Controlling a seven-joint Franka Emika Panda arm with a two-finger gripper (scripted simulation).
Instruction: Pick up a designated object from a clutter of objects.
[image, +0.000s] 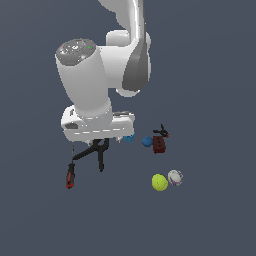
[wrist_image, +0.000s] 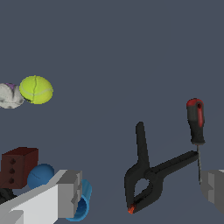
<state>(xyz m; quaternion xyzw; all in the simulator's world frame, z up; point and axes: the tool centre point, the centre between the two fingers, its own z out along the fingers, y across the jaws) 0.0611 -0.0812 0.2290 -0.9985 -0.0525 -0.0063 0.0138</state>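
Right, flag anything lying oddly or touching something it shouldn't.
The screwdriver has its thin shaft crossing a handle tip of the black spring clamp, so the two look in contact. The blue cup stands upright beside a gripper finger. Nothing looks damaged.

A flat, dark grey-blue surface (image: 210, 220) carries everything. In the exterior view the red-and-black screwdriver (image: 70, 176) lies at lower left beside the black spring clamp (image: 96, 153), with the blue cup (image: 129, 138), blue ball (image: 146, 141), dark red block (image: 159, 145) and small clamp (image: 162, 132) clustered at centre. The yellow-green tennis ball (image: 159, 182) and white ball (image: 175, 177) sit touching, lower right of centre.
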